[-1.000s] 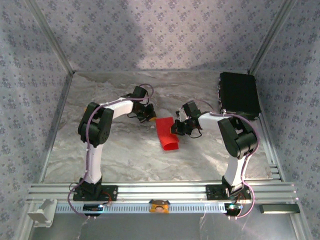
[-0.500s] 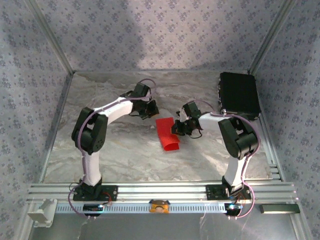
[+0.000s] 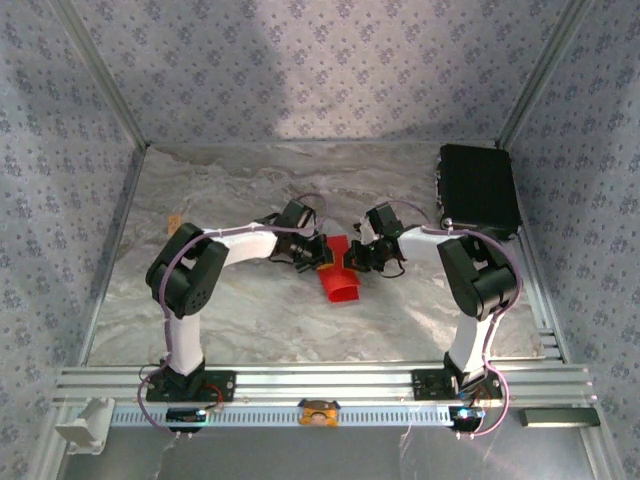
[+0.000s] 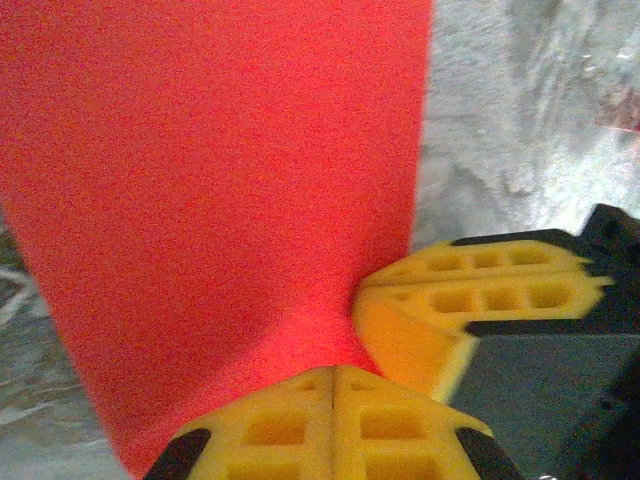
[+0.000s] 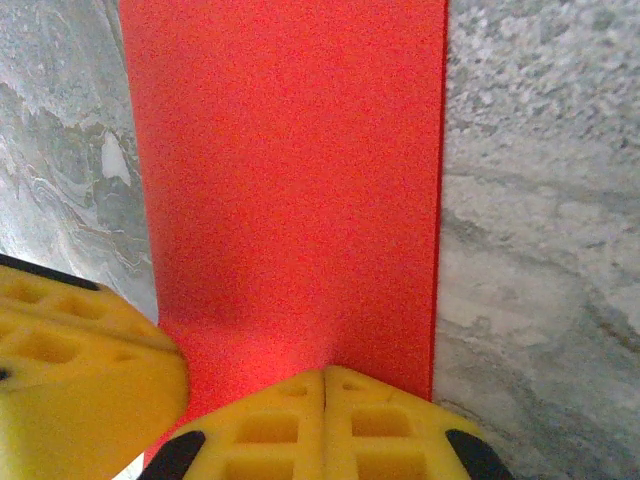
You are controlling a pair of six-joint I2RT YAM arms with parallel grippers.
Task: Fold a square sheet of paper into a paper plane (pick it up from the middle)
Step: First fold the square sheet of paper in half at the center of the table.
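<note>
Left end effector (image 3: pixel 318 255): fingers together, tips halfway along the square sheet of paper (image 3: pixel 338 280), on the side away from the black case (image 3: pixel 478 190). Sheet: folded to a long red strip on the bench (image 3: pixel 250 310), left of the case, well apart. Right end effector (image 3: pixel 358 255): fingers together, tips on the case-side edge. Likely creasing; press flat and slide slowly along the fold so the strip does not skew.

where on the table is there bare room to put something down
Bare marble table runs along the near strip, between the red paper and the aluminium rail; also the far strip below the back wall, left of the black box. The middle is crowded: left pincer and right pincer meet at the paper.
</note>
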